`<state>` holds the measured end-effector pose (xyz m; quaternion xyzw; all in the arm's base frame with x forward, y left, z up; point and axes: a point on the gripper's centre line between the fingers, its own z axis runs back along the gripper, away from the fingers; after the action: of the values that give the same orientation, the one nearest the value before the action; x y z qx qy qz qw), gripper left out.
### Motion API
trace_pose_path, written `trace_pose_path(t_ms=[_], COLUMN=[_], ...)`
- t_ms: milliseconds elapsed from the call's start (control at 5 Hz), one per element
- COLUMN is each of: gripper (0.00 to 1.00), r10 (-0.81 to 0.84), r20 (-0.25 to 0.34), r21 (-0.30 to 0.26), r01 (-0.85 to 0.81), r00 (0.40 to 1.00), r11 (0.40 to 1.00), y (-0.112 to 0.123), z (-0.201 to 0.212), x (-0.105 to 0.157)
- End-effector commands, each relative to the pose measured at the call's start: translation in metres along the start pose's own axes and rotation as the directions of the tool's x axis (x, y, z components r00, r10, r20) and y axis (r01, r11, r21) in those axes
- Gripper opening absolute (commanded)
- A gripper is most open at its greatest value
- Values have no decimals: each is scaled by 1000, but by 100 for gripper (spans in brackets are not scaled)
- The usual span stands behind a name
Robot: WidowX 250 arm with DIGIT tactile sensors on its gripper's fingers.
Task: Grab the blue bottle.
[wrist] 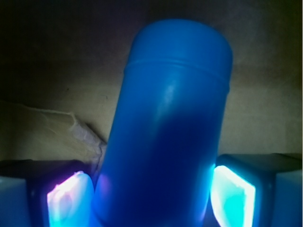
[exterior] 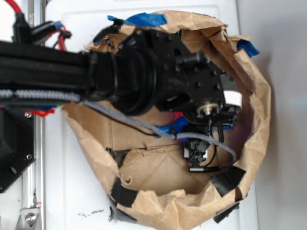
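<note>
The blue bottle (wrist: 165, 118) fills the wrist view, a smooth bright-blue cylinder leaning slightly right, with its flat end pointing away from the camera. My gripper (wrist: 151, 198) is shut on it, and the two glowing pads (wrist: 71, 201) press against its left and right sides. In the exterior view the black arm and the gripper (exterior: 207, 128) reach down into the brown paper nest. They hide the bottle, and the blue sliver (exterior: 180, 125) under the wrist is part of the gripper's fingers. The bottle's neck is hidden.
A crumpled brown paper ring (exterior: 256, 100) patched with black tape (exterior: 227, 179) and blue tape (exterior: 144, 19) walls in the work area on the white table (exterior: 72, 191). A grey cable (exterior: 144, 125) runs across the nest. A metal rail (exterior: 29, 191) stands at the left.
</note>
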<state>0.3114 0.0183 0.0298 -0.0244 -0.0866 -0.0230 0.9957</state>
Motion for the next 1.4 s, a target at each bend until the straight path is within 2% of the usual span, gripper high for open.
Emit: trace_pose_path(t_ms=[0,200,400,600,800,1000,1200], gripper=[0,0,0,0,0,0,0], r10=[-4,11,5,5,12,-20,3], r20=[49,59,85,85,1,-95,-124], r21=[17,26,66,78,120,7,28], r01=[3,-13,-11,-12,-12,21,0], r00=[999,998,996,996,1000,995,992], r11=[1000,1000,998,997,993,1000,1000], y=[-3,0,2,7,23,34,35], z=[5,7,26,66,98,125,129], x=[6,9,11,6,0,-20,-26])
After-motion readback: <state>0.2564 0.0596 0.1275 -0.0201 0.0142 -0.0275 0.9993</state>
